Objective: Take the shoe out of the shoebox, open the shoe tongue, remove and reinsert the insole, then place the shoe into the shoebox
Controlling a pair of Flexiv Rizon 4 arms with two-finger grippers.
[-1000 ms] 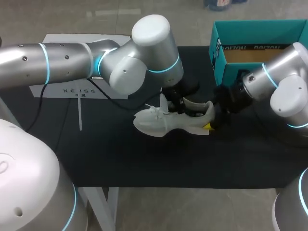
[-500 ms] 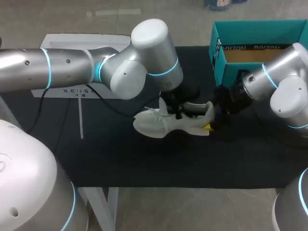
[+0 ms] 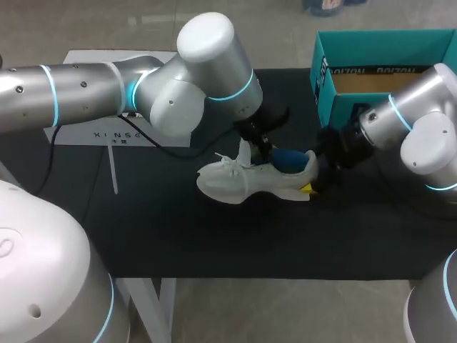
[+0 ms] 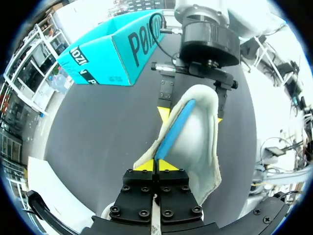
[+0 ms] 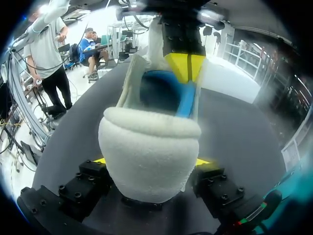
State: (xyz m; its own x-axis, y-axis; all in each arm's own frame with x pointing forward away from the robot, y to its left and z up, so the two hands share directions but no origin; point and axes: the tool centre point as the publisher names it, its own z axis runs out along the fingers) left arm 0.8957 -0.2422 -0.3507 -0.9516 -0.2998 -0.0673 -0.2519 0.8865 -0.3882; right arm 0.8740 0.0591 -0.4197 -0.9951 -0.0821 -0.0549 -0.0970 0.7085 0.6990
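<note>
Shoe (image 3: 246,179): white, upright on its sole mid-bench, toe to my left, heel to my right, out of the box. Laces bunched at the front, tongue pulled up.

Insole (image 3: 288,158): blue, partly out. It stands on edge in the shoe opening, running from the heel cup up towards the tongue.

My left fingers (image 4: 156,165): yellow tips pressed together on the side edge of the insole. The blue edge comes straight out from between them. The left arm reaches in over the shoe from the far side.

My right fingers (image 3: 308,187): at the heel, low to the bench. In the right wrist view one yellow tip sits against each side of the heel cup, so they are clamped on the shoe.

Shoebox (image 3: 343,107): teal, open, brown card inside. It sits at the far right of the bench, behind my right arm and apart from the shoe. It has dark lettering on the side wall, and I'm not reading it off.

Bench (image 3: 178,229): black top. White board (image 3: 86,132) at the far left edge under my left arm, with a line of small dark print on it.
</note>
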